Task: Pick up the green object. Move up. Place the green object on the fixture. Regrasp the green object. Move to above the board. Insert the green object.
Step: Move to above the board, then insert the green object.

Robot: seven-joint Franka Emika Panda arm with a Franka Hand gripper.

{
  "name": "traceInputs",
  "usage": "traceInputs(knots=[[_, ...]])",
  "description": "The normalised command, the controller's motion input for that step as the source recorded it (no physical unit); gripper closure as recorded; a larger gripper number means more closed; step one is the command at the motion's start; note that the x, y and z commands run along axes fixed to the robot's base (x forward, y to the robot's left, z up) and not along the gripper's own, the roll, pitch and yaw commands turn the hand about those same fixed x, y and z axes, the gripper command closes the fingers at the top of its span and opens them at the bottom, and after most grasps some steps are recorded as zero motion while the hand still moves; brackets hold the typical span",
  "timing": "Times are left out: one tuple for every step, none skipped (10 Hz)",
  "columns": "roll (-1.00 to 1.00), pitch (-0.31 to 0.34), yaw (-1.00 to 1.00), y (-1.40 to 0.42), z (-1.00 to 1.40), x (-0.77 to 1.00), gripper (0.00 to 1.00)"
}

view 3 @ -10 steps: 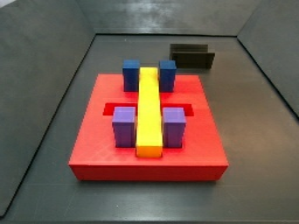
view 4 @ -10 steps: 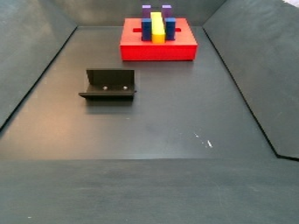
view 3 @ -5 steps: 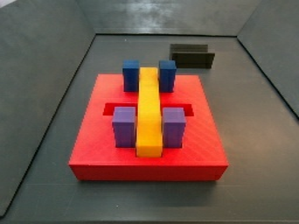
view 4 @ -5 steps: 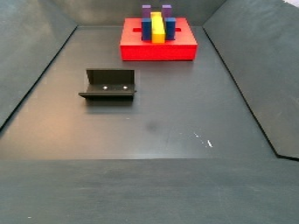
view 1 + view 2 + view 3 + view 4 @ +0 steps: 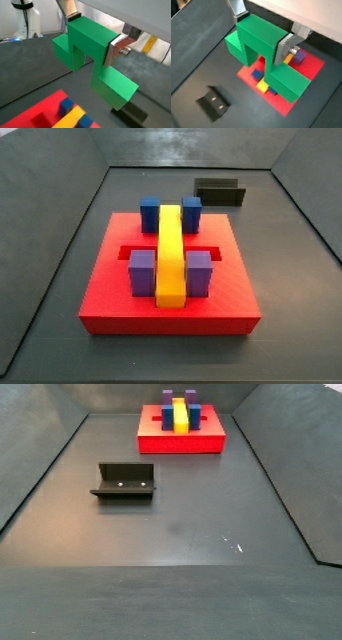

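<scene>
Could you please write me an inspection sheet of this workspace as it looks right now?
Surface: dark grey floor, bare apart from the rig's pieces.
Job's things: bright green plastic block held in the air, seen in both wrist views; red square board with blue and purple pegs and a long yellow bar; dark L-shaped fixture holding nothing.
Clutter: nothing seen.
Gripper: two-finger gripper shut on the green block above the board; absent from both side views.
Cables: dark cabling on a white robot arm behind the wall.
Surroundings: grey walls around the floor.

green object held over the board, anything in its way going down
Nothing visible does. The gripper holds the green object high, out of both side views; only air lies between it and the board, though the target slot is hidden.
</scene>
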Motion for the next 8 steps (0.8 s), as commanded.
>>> traceInputs(knots=[[-1.0,-0.004,0.03,0.01,0.01,-0.1,1.0],[-1.0,-0.03,0.03,0.06,0.0,-0.08,1.0],[-0.81,-0.06,0.02,0.06,0.01,-0.09,1.0],[-0.59,-0.071,0.01,0.04,0.0,-0.08,1.0],[-0.4,-0.064,0.0,0.03,0.0,-0.06,1.0],[-0.27,-0.051,0.0,0.02,0.0,-0.04,1.0],[0.0,-0.02,0.0,-0.07,-0.21,0.04,1.0],[0.0,-0.087,0.0,-0.18,-0.35,0.3,1.0]])
